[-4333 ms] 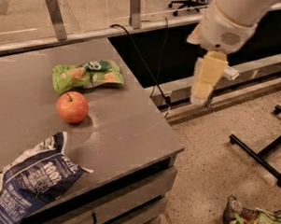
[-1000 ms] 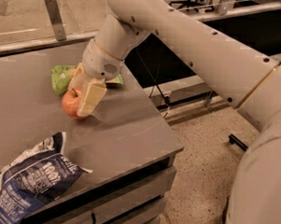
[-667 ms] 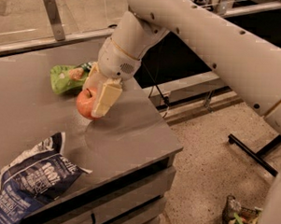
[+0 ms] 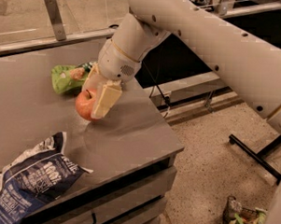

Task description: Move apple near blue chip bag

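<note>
Camera view: cream two-finger gripper [image 4: 96, 107] clasps the round red-orange apple [image 4: 83, 106], stem uppermost, at mid-table; wrinkled dark blue foil chip bag [image 4: 30, 181] lies well apart at the grey tabletop's [image 4: 130, 132] front-left edge, bare surface between; green snack bag [image 4: 66, 78] just behind the apple.

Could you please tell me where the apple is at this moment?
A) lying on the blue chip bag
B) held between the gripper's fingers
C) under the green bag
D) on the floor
B: the gripper is shut on the apple, well apart from the blue chip bag.
</note>
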`<action>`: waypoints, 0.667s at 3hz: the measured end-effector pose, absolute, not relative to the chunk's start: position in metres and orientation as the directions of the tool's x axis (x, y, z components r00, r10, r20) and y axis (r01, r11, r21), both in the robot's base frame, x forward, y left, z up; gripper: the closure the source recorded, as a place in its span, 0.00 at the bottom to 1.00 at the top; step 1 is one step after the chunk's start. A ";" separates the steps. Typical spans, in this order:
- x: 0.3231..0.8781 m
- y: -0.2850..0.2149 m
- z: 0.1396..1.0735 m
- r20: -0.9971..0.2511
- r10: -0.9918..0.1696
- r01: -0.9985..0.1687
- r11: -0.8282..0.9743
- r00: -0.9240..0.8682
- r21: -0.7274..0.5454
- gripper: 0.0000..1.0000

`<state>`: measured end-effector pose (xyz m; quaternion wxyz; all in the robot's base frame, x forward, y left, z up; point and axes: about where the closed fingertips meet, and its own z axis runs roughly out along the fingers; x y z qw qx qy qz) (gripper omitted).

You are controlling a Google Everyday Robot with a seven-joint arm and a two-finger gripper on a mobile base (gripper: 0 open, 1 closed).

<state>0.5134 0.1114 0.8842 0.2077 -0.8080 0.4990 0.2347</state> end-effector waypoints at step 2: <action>0.447 0.142 0.891 -0.624 -0.618 -0.836 -0.537 0.478 -0.109 1.00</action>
